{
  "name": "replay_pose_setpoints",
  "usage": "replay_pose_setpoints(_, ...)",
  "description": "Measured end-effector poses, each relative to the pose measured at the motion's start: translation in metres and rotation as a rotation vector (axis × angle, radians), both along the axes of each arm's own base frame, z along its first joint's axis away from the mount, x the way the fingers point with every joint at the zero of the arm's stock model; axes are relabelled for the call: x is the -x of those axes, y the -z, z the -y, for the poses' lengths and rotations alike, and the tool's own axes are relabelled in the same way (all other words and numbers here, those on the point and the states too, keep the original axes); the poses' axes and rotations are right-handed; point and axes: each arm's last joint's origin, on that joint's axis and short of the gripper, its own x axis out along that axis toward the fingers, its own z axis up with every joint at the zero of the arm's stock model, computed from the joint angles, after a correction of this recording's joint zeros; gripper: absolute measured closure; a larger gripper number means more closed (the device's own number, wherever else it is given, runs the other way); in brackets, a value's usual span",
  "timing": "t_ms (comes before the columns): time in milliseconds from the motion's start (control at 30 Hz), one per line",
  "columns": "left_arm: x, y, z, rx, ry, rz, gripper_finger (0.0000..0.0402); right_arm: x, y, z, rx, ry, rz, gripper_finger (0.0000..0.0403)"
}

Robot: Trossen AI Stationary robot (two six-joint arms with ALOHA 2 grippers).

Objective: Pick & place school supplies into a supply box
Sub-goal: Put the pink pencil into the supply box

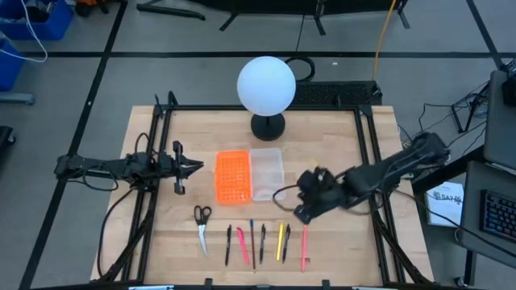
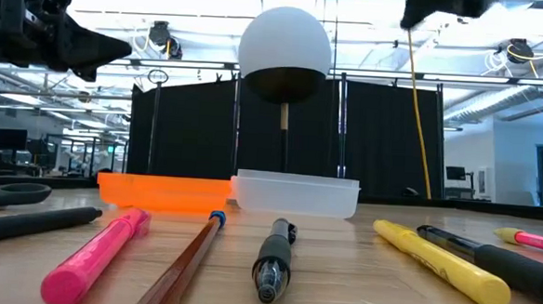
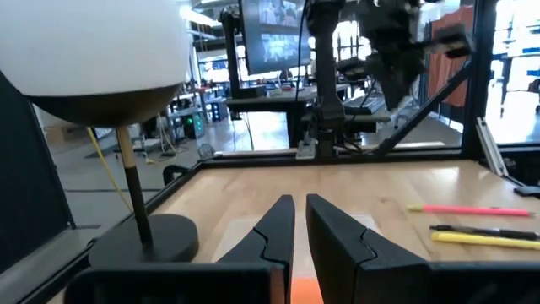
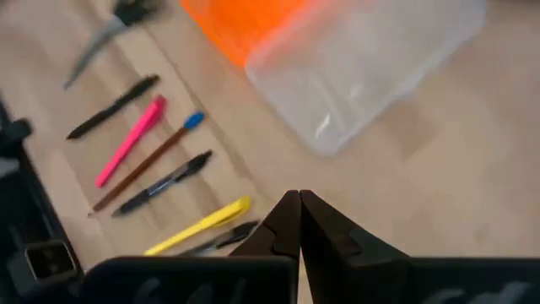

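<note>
The right gripper (image 1: pixel 300 211), jaws together and empty, hovers just right of the clear box (image 1: pixel 267 173), above the pens (image 1: pixel 262 242) and scissors (image 1: pixel 201 227) lined along the counter's (image 1: pixel 379 137) near edge. The left gripper (image 1: pixel 196 167), jaws slightly open, waits left of the orange tray (image 1: pixel 233 176).

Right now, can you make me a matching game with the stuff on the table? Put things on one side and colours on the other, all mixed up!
Things:
1. supply box
2. perforated tray
3. lamp globe
4. scissors

Colours:
A. white
B. black handles, silver blades
C. clear
D. orange

Pairs: 1-C, 2-D, 3-A, 4-B
</note>
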Motion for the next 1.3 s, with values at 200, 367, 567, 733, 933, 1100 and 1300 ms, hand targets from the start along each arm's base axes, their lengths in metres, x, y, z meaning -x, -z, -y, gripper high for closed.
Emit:
replay_pose_setpoints(200, 0.0, -0.001, 0.0, 0.001, 0.0, 0.007, 0.0357, -0.011, 0.051, -0.019, -0.066, 0.203, -0.13, 0.0403)
replay_pose_setpoints(367, 0.0, -0.001, 0.0, 0.002, 0.0, 0.007, 0.0357, -0.008, 0.078, -0.022, -0.107, 0.317, -0.208, 0.0391)
replay_pose_setpoints(567, 0.0, -0.001, 0.0, -0.03, -0.003, 0.002, 0.0357, -0.001, 0.09, -0.018, -0.165, 0.415, -0.25, 0.0317)
replay_pose_setpoints(733, 0.0, 0.0, 0.0, -0.031, -0.003, -0.002, 0.0357, -0.003, 0.102, -0.02, -0.285, 0.433, -0.245, 0.0245)
replay_pose_setpoints(933, 0.0, 0.0, 0.0, -0.029, -0.003, -0.005, 0.0357, 0.0, 0.114, -0.019, -0.336, 0.556, -0.223, 0.0191)
replay_pose_setpoints(1100, 0.0, 0.003, 0.0, -0.029, -0.002, -0.035, 0.0357, 0.004, 0.126, -0.02, -0.381, 0.626, -0.21, 0.0184)
replay_pose_setpoints(1300, 0.0, 0.004, 0.0, -0.034, -0.002, -0.044, 0.0357, 0.009, 0.144, -0.021, -0.462, 0.656, -0.211, 0.0195)
